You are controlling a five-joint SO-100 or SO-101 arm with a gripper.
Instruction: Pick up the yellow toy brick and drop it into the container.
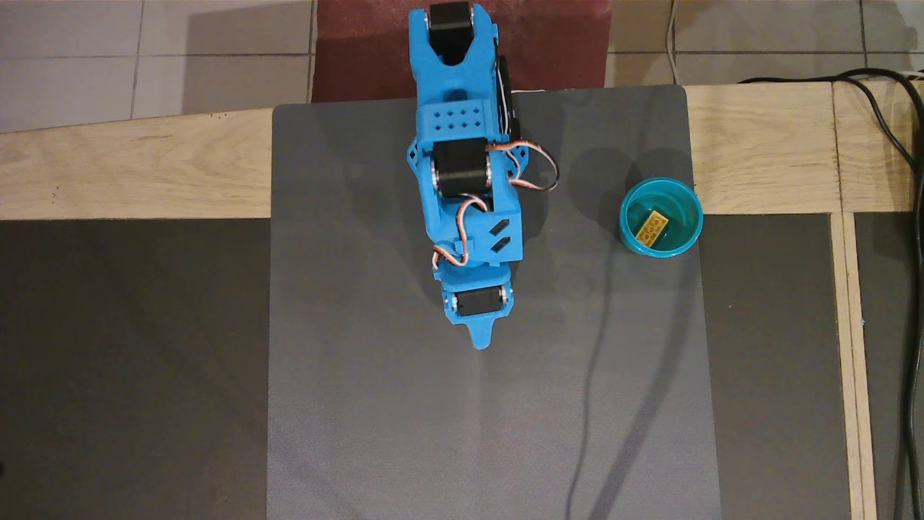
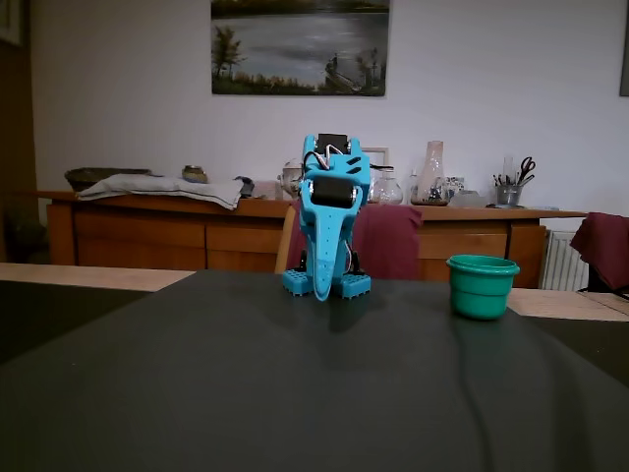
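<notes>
1. Yellow toy brick (image 1: 652, 230) lying flat inside the container (image 1: 629, 236), studs up, angled diagonally on the cup floor in overhead view. Hidden behind the cup wall in fixed view (image 2: 481, 290).
2. Container at right edge of grey mat (image 1: 375, 433), partly over the wooden table (image 1: 130, 170) strip, right of the arm and well apart from it.
3. Gripper (image 1: 479, 339) folded down near mat centre, tip pointing toward the near edge; empty, nothing btwn fingers. Jaws look together, reading as one narrow point in overhead view, same in fixed view (image 2: 325, 293).
4. Judged task state: drop done, brick already in the cup; arm parked clear of it.
5. Handling (judgement): brick looks small, light, rigid plastic; smooth sides prob slippery under hard fingers, not fragile. Best taken across the two long sides, mid-length, fingers square to them; studs give little purchase from above.
6. Cup glossy, likely light too, so could slide or tip if bumped on the rim.
7. Risk if re-picked: cup walls close around the brick, little room for opened fingers w/o nudging the cup.
</notes>
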